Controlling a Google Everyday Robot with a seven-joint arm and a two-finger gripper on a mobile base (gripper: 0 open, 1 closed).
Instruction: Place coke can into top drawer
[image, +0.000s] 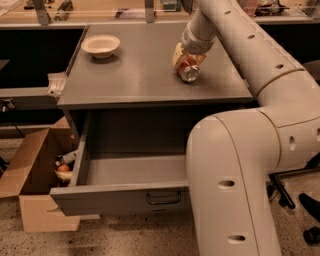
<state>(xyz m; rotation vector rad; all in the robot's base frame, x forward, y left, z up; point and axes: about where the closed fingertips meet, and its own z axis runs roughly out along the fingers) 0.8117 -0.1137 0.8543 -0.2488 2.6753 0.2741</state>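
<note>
The coke can (190, 73) is red-orange with a silver end turned towards the camera. It is tilted at the right part of the grey cabinet top (135, 82). My gripper (185, 61) reaches down from the arm above and is closing on the can, with cream fingers (177, 53) at its sides. The top drawer (112, 200) is pulled open below the cabinet top, with a dark bar handle (163, 198) on its front panel. The part of its inside that shows is bare, and my arm hides its right part.
A cream bowl (100, 45) sits at the back left of the cabinet top. An open brown cardboard box (32, 180) with a few items stands on the floor left of the drawer. My large white arm (235, 170) fills the right foreground. Chair wheels (305, 210) are at the far right.
</note>
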